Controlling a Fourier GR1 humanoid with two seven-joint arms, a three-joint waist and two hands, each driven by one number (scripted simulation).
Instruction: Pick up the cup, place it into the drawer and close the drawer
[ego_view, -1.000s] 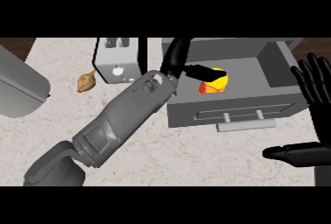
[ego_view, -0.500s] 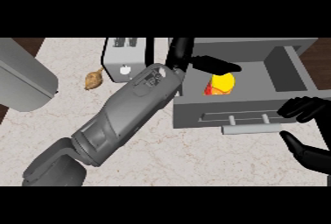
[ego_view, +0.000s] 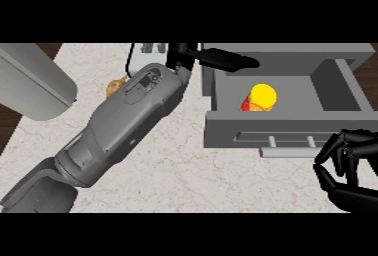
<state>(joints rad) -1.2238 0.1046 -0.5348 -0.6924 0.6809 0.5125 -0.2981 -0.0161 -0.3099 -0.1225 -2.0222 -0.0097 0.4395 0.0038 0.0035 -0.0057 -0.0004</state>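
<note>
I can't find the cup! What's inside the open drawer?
A yellow and red cup sits inside the drawer, towards its left side. The drawer's front wall covers the cup's lower part, so the floor beneath it cannot be seen.

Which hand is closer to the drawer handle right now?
Right. The right hand sits just beside the handle, at its right end, in front of the drawer; the left hand is over the drawer's far left corner, beyond the cup.

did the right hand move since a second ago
Yes. The right hand has come down from beside the drawer's right wall to the front, just right of the handle, fingers now curled.
</note>
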